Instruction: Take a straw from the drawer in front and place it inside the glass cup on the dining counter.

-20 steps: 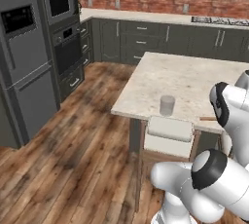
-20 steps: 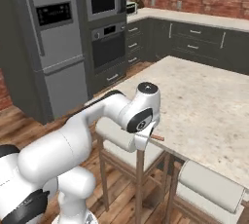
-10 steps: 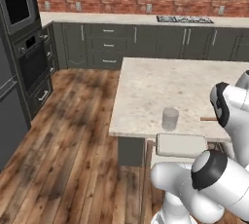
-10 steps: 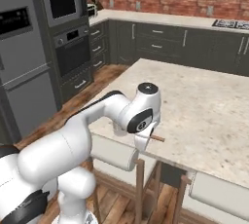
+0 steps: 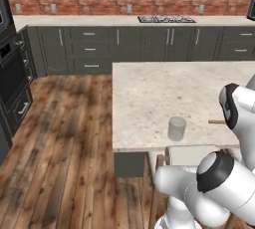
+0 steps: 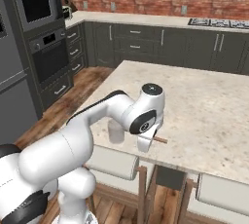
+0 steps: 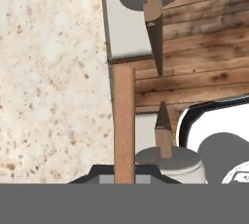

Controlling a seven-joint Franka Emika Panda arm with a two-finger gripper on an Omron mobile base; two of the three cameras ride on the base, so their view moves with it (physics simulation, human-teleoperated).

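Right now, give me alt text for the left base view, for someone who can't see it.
A clear glass cup stands near the front edge of the beige dining counter, with the tan straw projecting toward it from behind the white arm; dark cabinets and a brick wall lie beyond.

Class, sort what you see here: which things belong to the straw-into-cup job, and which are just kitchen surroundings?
Job:
straw, held in the pincer
glass cup
dining counter

Surroundings:
hob
wall oven
stools
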